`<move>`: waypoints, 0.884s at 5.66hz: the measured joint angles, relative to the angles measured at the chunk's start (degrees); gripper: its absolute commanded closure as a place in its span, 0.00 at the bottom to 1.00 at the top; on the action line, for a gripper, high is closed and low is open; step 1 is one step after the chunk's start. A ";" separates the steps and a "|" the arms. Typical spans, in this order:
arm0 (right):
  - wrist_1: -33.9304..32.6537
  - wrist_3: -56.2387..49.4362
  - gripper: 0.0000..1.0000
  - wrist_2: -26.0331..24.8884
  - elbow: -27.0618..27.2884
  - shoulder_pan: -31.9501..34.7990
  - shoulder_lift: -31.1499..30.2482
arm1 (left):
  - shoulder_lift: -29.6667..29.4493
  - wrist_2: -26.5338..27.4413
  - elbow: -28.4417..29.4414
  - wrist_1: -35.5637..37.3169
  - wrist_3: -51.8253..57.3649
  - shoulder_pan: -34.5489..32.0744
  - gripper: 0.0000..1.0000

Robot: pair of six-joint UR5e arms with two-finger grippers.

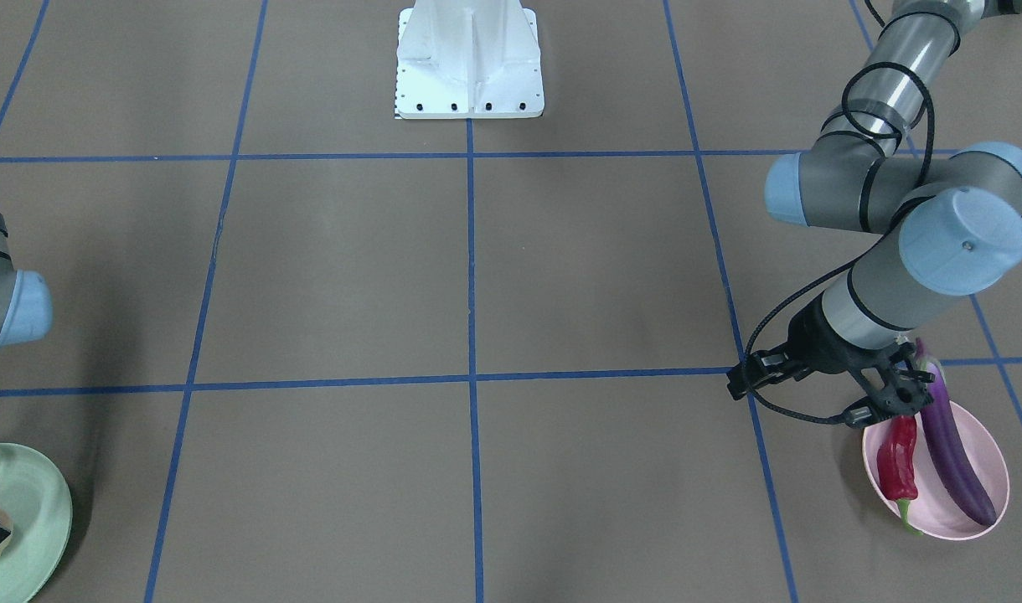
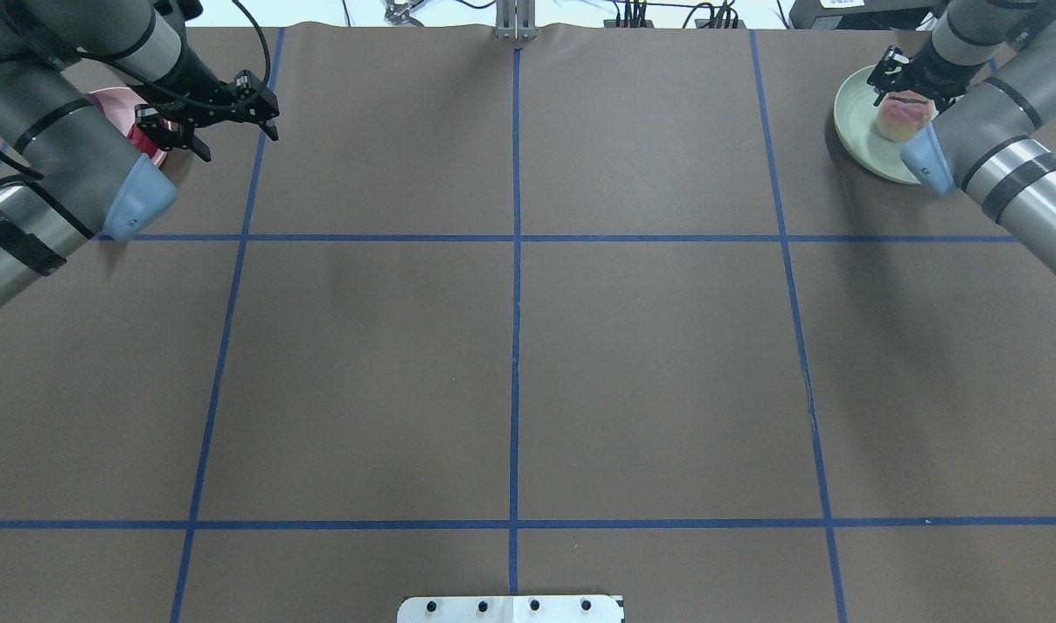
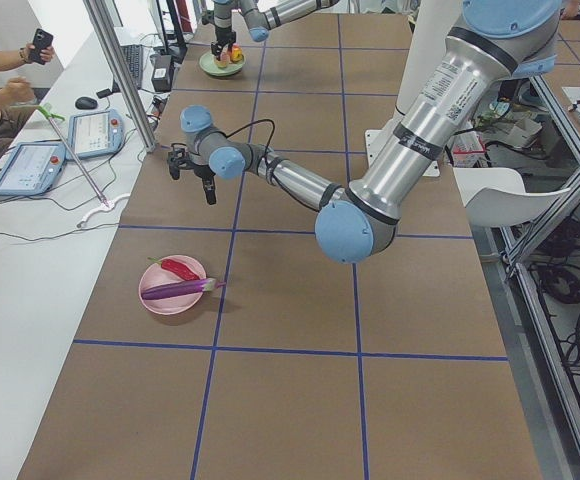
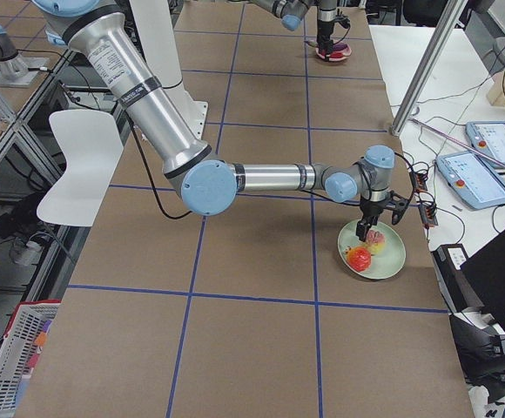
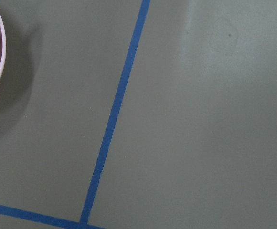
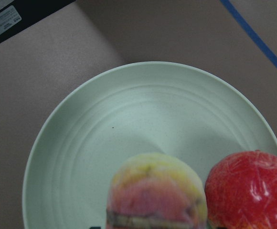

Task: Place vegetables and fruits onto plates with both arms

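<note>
The purple eggplant (image 1: 951, 452) and the red chili pepper (image 1: 899, 461) lie side by side in the pink plate (image 1: 988, 452). My left gripper (image 1: 892, 406) is open and empty, and hangs above the table beside that plate. It also shows in the exterior left view (image 3: 192, 185). The peach (image 6: 155, 191) and the pomegranate (image 6: 248, 186) sit next to each other on the mint green plate (image 6: 105, 143). My right gripper (image 2: 904, 82) stands over that plate with its fingers open near the peach (image 2: 902, 119).
The white robot base (image 1: 469, 59) stands at the table's robot side. Blue tape lines (image 1: 471, 377) divide the brown table top. An operator, tablets and cables are beyond the far edge (image 3: 30, 160).
</note>
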 measured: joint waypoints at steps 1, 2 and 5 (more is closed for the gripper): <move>-0.18 -1.95 0.00 3.09 6.12 0.70 -2.99 | 3.49 -0.11 -4.34 0.12 4.00 -0.37 0.00; -0.33 -5.49 0.00 6.00 14.76 1.43 -8.75 | 9.85 -0.07 -10.74 0.18 10.80 -1.47 0.00; -1.12 -18.85 0.00 11.65 40.97 2.98 -31.20 | 31.30 0.55 -27.32 0.18 29.77 -6.94 0.00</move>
